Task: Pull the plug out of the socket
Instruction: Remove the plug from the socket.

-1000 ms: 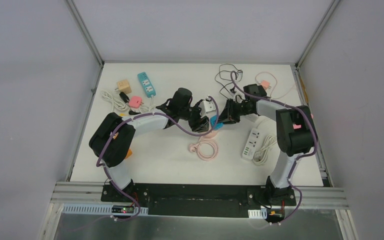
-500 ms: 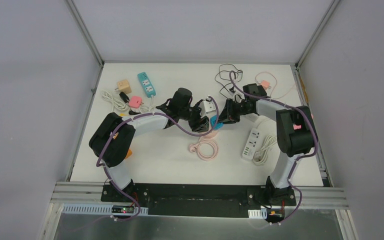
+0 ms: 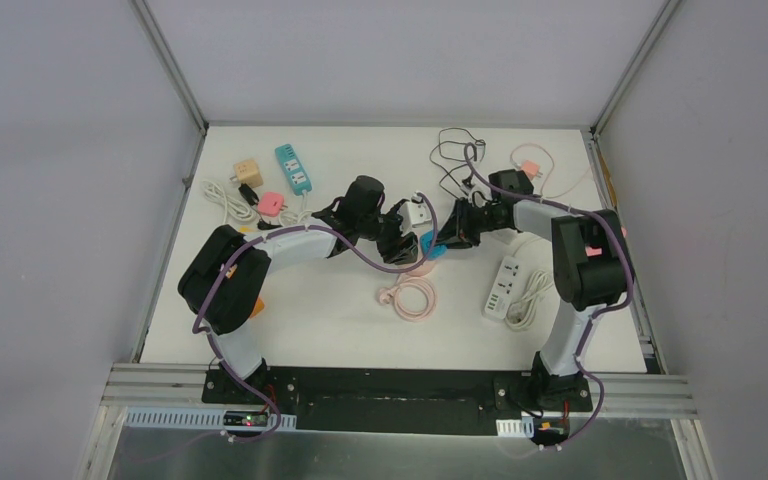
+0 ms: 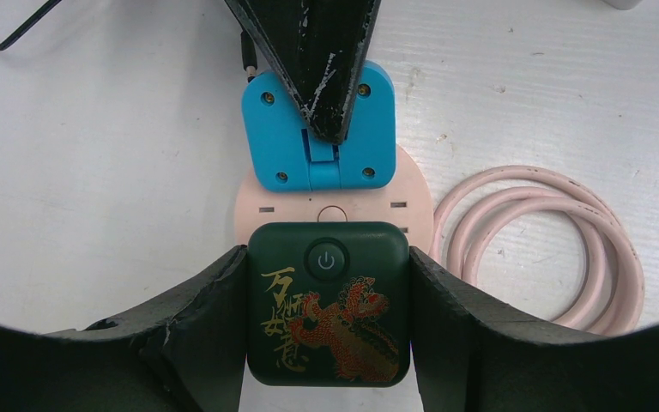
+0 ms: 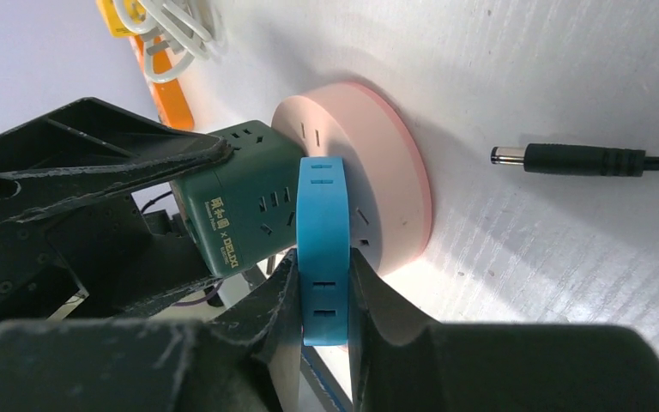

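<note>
Pink round socket (image 4: pixel 412 193) is found near the middle of the desk (image 3: pixel 310 320), flat on its back, with two things seated in its top face: blue plug (image 5: pixel 322 206) and, just beside it, green cube adapter (image 4: pixel 328 302)

- Right gripper (image 5: pixel 323 292) is clamped on the blue plug, one finger on each flat face. The plug stands on edge, its broad sides held between the pads
- Left gripper (image 3: pixel 400 243) is clamped on the green cube adapter from the opposite side; the socket is judged to be braced through it
- The release axis is judged square to the socket face, straight up off the desk. The right arm is already on the plug, so no reach is needed
- Coiled pink cable (image 4: pixel 541 240) lies beside the socket; a loose barrel connector (image 5: pixel 566 160) lies near, not touching

Against the earlier frames no shift is made out: both grips are kept, and the plug is still seated
</note>
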`<state>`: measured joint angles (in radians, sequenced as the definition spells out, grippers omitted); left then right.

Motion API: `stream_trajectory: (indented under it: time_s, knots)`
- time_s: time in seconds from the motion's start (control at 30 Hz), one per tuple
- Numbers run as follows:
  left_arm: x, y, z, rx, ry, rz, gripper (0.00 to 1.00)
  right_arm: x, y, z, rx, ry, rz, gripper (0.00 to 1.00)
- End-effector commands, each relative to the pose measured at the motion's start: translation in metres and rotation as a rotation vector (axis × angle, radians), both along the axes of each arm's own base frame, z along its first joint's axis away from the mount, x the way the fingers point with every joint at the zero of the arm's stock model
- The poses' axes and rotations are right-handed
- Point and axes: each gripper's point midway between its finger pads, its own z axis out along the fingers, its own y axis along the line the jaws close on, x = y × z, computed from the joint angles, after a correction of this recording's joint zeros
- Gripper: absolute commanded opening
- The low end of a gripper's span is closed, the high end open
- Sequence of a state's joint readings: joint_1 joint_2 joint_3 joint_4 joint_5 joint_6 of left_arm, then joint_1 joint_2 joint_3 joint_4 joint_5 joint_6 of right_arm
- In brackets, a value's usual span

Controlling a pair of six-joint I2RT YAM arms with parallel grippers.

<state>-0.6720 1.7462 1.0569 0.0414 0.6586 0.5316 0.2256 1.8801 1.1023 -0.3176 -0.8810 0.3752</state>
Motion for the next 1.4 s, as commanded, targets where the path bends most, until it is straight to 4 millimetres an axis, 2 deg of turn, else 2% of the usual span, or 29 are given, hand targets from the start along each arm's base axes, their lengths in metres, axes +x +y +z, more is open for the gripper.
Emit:
stream_trajectory:
  time_s: [0.0,0.17,0.3,0.4,0.5,0.67,0.87,0.93,1.0,1.03,1.1,1.17,1.23,1.37]
  knots:
    - [-0.024,0.01,-0.027,0.063,0.117,-0.046,0.0,0.009,0.004,0.0,0.065,0.08,-0.084,0.0]
    - [-0.025,0.01,-0.027,0.063,0.119,-0.048,0.0,0.013,-0.001,-0.002,0.018,0.04,-0.086,0.0]
    - [-0.025,0.01,-0.027,0.064,0.118,-0.048,0.0,0.018,-0.019,-0.008,-0.195,-0.125,-0.045,0.0]
    - [-0.025,0.01,-0.027,0.063,0.12,-0.052,0.0,0.02,-0.02,-0.004,-0.238,-0.177,-0.039,0.0]
    - [-0.026,0.01,-0.028,0.064,0.122,-0.055,0.0,0.017,-0.014,-0.003,-0.195,-0.144,-0.038,0.0]
    - [-0.027,0.01,-0.027,0.063,0.119,-0.058,0.0,0.01,0.009,0.008,0.033,0.016,-0.064,0.0]
    - [-0.027,0.01,-0.027,0.063,0.119,-0.058,0.0,0.017,0.011,0.017,0.185,0.121,-0.133,0.0]
    - [-0.026,0.01,-0.028,0.065,0.124,-0.057,0.0,0.018,0.01,0.015,0.173,0.11,-0.136,0.0]
    - [-0.027,0.01,-0.028,0.067,0.126,-0.06,0.0,0.017,0.005,0.01,0.09,0.06,-0.117,0.0]
    - [-0.027,0.01,-0.028,0.066,0.124,-0.061,0.0,0.01,0.005,0.013,0.058,0.085,-0.104,0.0]
    - [-0.027,0.01,-0.028,0.066,0.126,-0.062,0.0,0.017,-0.011,-0.002,-0.147,-0.097,-0.054,0.0]
    - [-0.027,0.009,-0.028,0.066,0.125,-0.063,0.0,0.017,-0.011,0.005,-0.187,-0.16,-0.044,0.0]
    - [-0.027,0.009,-0.029,0.069,0.129,-0.064,0.0,0.016,-0.007,0.012,-0.146,-0.16,-0.041,0.0]
    - [-0.027,0.009,-0.028,0.069,0.128,-0.067,0.0,0.014,0.008,0.024,0.053,-0.049,-0.056,0.0]
